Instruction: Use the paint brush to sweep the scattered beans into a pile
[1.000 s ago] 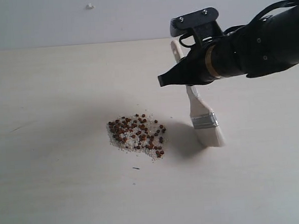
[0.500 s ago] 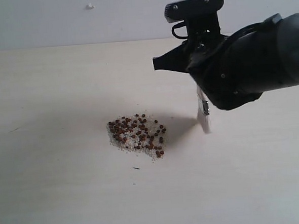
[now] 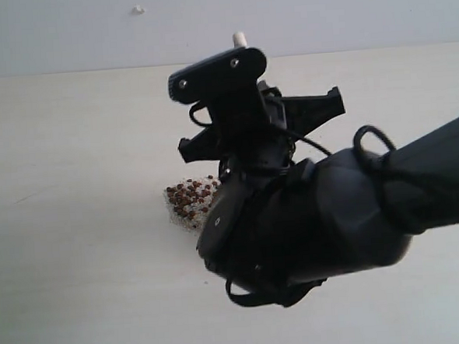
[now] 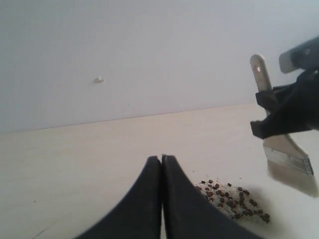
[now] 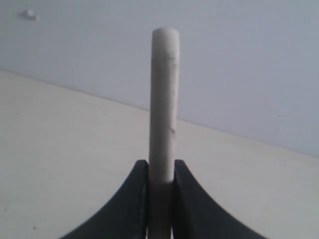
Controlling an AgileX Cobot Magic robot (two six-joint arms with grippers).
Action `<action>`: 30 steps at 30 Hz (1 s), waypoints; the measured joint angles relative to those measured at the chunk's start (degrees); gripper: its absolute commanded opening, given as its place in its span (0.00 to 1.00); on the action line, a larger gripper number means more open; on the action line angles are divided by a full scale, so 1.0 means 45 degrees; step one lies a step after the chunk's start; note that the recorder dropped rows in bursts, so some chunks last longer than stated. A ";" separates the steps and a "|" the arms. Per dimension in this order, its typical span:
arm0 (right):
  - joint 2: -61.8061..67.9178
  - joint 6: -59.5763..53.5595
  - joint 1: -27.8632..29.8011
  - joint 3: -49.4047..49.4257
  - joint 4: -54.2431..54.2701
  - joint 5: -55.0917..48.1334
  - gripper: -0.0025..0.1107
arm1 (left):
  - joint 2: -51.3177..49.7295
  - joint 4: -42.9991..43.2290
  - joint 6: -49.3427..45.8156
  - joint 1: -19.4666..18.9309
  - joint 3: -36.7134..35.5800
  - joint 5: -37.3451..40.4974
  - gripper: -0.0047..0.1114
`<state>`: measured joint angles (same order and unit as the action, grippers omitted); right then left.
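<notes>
The beans [image 3: 186, 196] lie in one pile of reddish-brown pellets and pale crumbs on the table; my right arm [image 3: 310, 221] hides most of it in the exterior view. The left wrist view shows part of the pile [image 4: 230, 200]. My right gripper [image 5: 161, 167] is shut on the paint brush handle [image 5: 164, 99], which stands up between its fingers. The handle's tip [image 3: 238, 38] pokes above the arm. In the left wrist view the brush's ferrule [image 4: 289, 155] and bristles hang just beside the pile. My left gripper [image 4: 161, 158] is shut and empty, well above the table.
The pale wooden table [image 3: 71, 135] runs back to a plain grey wall with a small white speck [image 3: 137, 9]. My bulky right arm fills the middle of the exterior view.
My right arm has swung left and toward the camera with the brush. It now covers most of the pile and hides the bristles in the exterior view.
</notes>
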<state>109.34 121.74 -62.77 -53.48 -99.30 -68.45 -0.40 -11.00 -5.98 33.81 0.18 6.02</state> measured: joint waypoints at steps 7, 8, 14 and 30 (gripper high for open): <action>0.1113 0.0000 -0.0249 0.0000 0.0000 0.0000 0.02 | 0.0000 0.0000 0.0000 0.0000 0.0000 0.0000 0.04; 0.1161 0.0000 -0.0249 0.0000 0.0000 0.0000 0.02 | 0.0000 0.0000 0.0000 0.0000 0.0000 0.0000 0.04; 0.1247 0.0000 -0.0394 0.0000 0.0086 -0.0054 0.02 | 0.0000 0.0000 0.0000 0.0000 0.0000 0.0000 0.04; 0.1278 0.0000 -0.0450 0.0000 0.0036 -0.0054 0.02 | 0.0000 0.0000 0.0000 0.0000 0.0000 0.0000 0.04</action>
<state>115.09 121.74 -64.80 -53.48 -99.14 -68.70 -0.40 -11.00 -5.98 33.81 0.18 6.02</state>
